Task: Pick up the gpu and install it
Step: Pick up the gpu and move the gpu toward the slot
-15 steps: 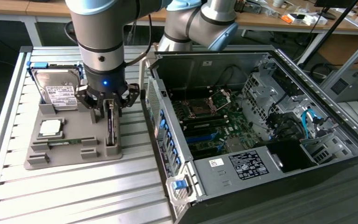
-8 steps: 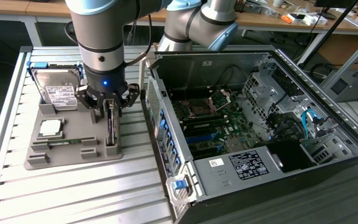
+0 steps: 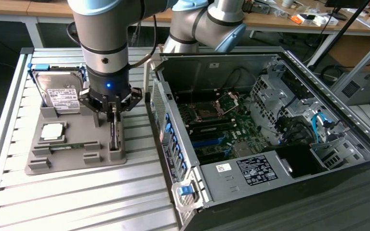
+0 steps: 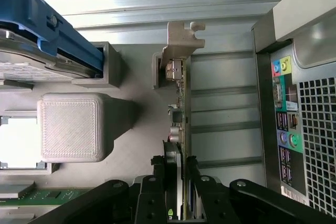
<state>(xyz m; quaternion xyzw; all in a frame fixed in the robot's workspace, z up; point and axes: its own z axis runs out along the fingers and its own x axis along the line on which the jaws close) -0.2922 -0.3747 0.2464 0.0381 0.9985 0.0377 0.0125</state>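
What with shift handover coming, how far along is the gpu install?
Done: the gripper is down at the gpu, which stands on edge in the gray holder near the hard drive. In hand: the pickup, with the gripper straddling the card's upper edge and the card not yet lifted. Left: the whole install; the gpu is not yet in the open computer case.

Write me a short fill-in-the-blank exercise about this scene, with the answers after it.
The gpu stands on its ___ in the gray tray.
The gripper straddles the ___.
The hard drive sits in a ___ carrier.
The computer case lies with its upper side ___.
Missing words: edge; gpu; blue; open.
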